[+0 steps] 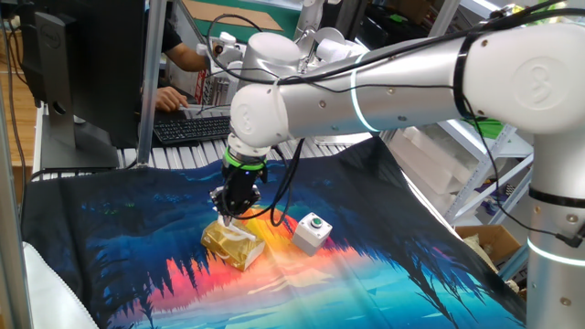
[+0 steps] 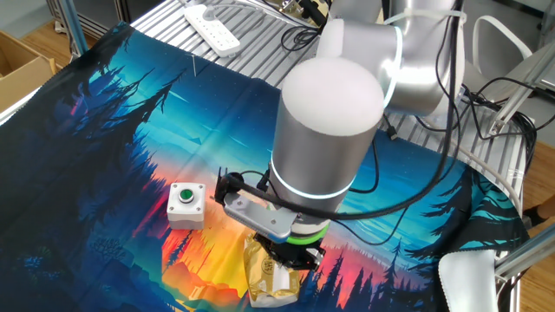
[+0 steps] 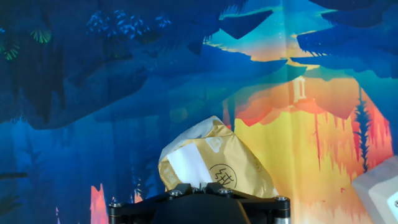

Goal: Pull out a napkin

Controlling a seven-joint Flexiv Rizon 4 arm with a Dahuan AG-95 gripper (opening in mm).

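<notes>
I have the gripper parked right over the golden packet, which lies on the printed cloth with the small white box just beside it at about 3 o'clock in one fixed view. What matters for the pull is whether the napkin sits between the fingers — in the hand view its white patch shows at the packet's opening, at roughly 12 o'clock from the black gripper body at the bottom edge. The packet's long axis runs from about 10 o'clock to 4 o'clock in that view, bulging upward. I have the fingers nearly shut, but whether they are pinched on the tissue is unclear. I judge the coming move to be vertical — straight up, away from the packet.
</notes>
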